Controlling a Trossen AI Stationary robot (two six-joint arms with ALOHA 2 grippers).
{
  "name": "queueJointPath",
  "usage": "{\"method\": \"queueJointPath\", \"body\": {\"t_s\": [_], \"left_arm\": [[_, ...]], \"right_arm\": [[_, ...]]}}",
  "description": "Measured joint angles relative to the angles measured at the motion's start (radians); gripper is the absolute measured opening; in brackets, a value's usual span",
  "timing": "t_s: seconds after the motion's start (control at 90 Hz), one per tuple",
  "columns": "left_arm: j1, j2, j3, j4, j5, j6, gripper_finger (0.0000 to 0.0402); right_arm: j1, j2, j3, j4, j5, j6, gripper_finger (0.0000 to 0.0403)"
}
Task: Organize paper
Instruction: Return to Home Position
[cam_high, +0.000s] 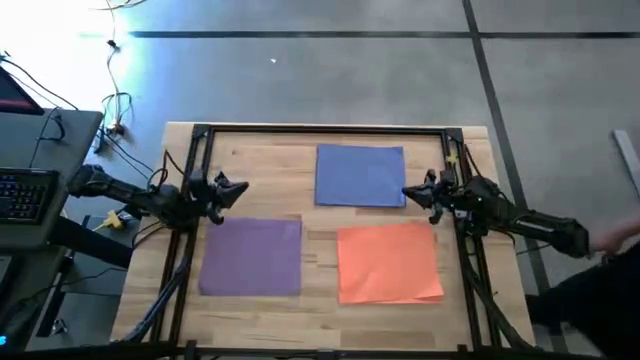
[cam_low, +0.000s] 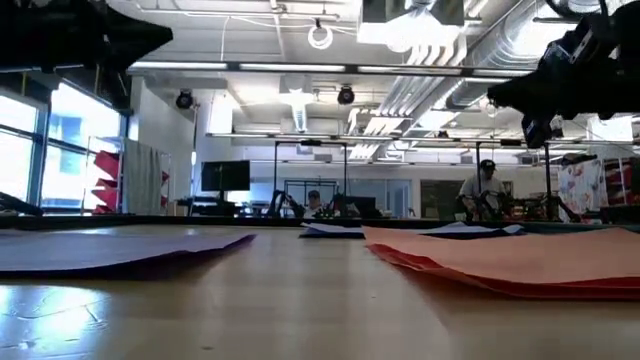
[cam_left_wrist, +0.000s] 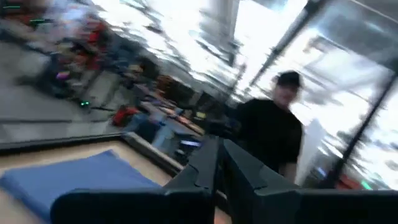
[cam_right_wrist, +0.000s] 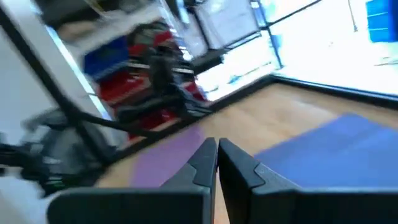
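Note:
Three sheets of paper lie flat on the wooden table: a blue one (cam_high: 360, 175) at the far middle, a purple one (cam_high: 251, 257) at the near left, an orange one (cam_high: 389, 262) at the near right. My left gripper (cam_high: 241, 189) hovers above the table's left side, beyond the purple sheet, its fingers shut (cam_left_wrist: 221, 163) on nothing. My right gripper (cam_high: 408, 193) hangs by the blue sheet's right near corner, shut (cam_right_wrist: 217, 158) and empty. In the low view the orange paper (cam_low: 520, 262) looks like several stacked layers.
A black metal frame (cam_high: 320, 130) runs around the tabletop's far and side edges. Bare wood shows between the sheets and along the near edge (cam_high: 320, 318). A desk with a keyboard (cam_high: 25, 195) stands off the table's left. A person (cam_left_wrist: 273, 124) stands beyond the table.

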Motion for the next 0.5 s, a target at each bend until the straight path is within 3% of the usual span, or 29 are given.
{"method": "queueJointPath", "body": {"t_s": [0.344,0.5], "left_arm": [[0.239,-0.003,0.0,-0.046,0.392,0.016,0.0],[0.34,0.0,0.001,-0.235,0.428,0.039,0.0]], "right_arm": [[0.0,0.0,0.001,-0.096,0.008,-0.009,0.0],[0.0,0.0,0.001,-0.097,0.007,-0.013,0.0]]}}
